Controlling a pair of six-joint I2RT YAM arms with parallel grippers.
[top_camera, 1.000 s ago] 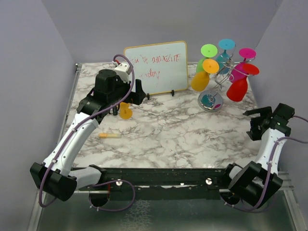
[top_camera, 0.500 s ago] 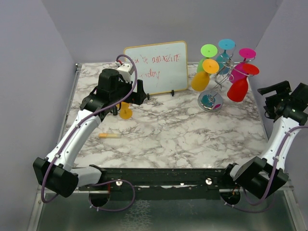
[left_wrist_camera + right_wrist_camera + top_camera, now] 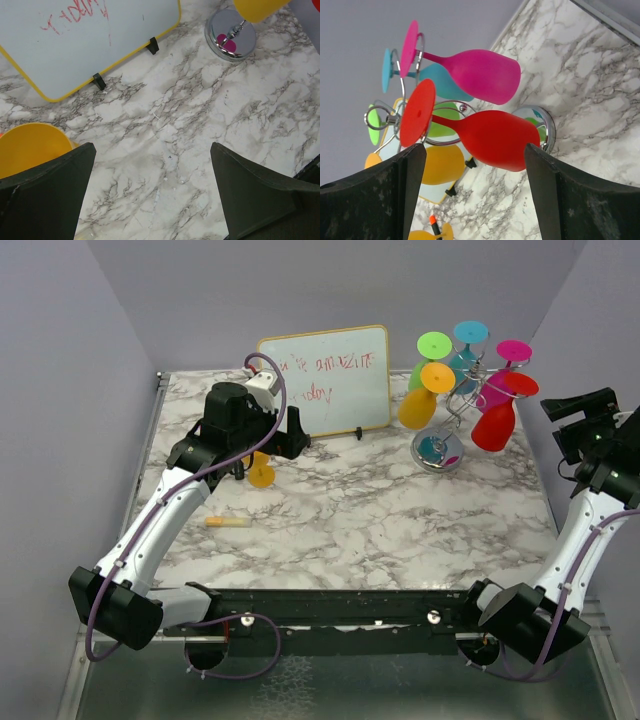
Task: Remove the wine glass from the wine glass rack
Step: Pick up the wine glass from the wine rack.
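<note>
The wine glass rack [image 3: 452,410], thin silver wire on a round shiny base [image 3: 437,450], stands at the back right and holds several upside-down glasses: yellow [image 3: 416,407], green, cyan, magenta and red [image 3: 495,423]. In the right wrist view the red glass [image 3: 490,139] and magenta glass [image 3: 475,75] hang straight ahead, the base [image 3: 547,130] behind them. My right gripper [image 3: 580,422] is raised to the right of the rack, open and empty. My left gripper [image 3: 262,440] is open over the table, a yellow wine glass [image 3: 261,473] lying beside its left finger [image 3: 47,195].
A whiteboard [image 3: 325,378] with red writing stands at the back centre. An orange-capped marker [image 3: 228,522] lies on the marble table [image 3: 380,520] at the left. Purple walls close in on the left, back and right.
My right arm has risen and swung back toward the right of the rack. The left arm has barely moved.
</note>
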